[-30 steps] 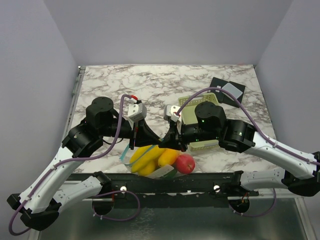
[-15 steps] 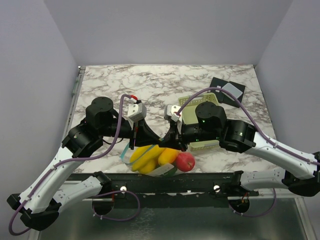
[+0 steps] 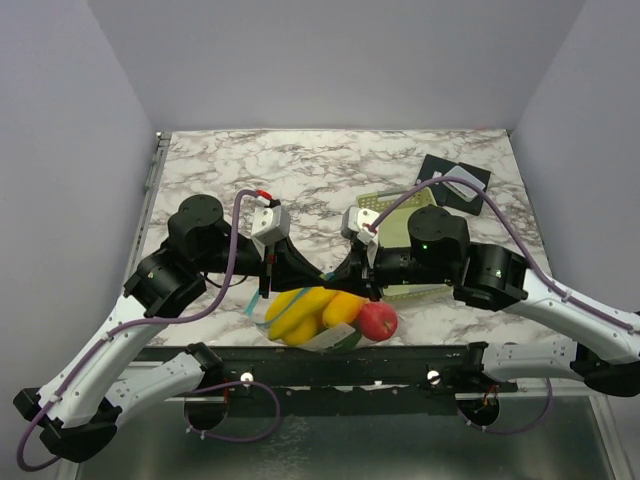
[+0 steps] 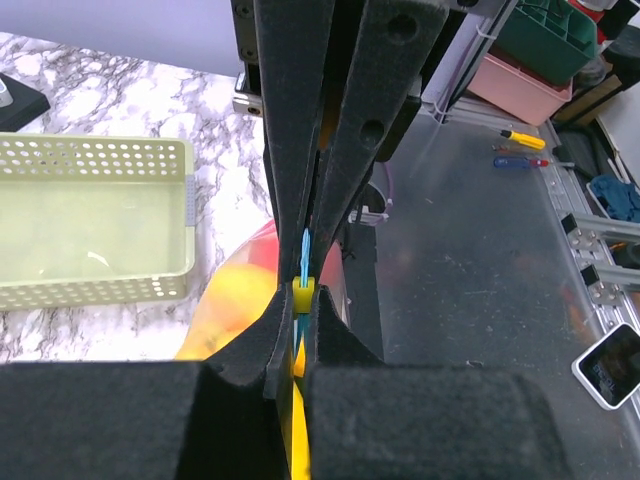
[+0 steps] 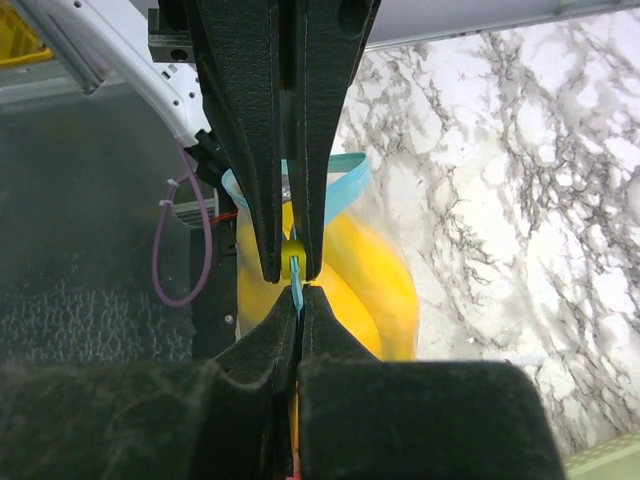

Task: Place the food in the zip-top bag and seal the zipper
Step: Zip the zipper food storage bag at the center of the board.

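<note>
- firstly, left gripper (image 4: 302, 306): fingers pressed together on the zipper (image 4: 304, 255), high over the table's near edge, tip to tip with the other gripper.
- zip-top bag (image 5: 388, 292): clear and floppy, hanging above the near edge of the marble table (image 3: 300, 170) between the two arms, with its light blue mouth strip pinched by both grippers.
- food, in the bag: yellow bananas (image 3: 300, 312), an orange-yellow piece (image 3: 345, 308) just beside them, and a red round fruit (image 3: 377, 320) at the right end.
- right gripper (image 5: 298, 293): fingers clamped together on the same blue strip, facing the left one.
- perforated basket (image 4: 100, 150): pale yellow-green, on the table beyond the bag, partly under the right arm.
- black flat item (image 3: 455, 180): far right corner, with a pale card on top.
</note>
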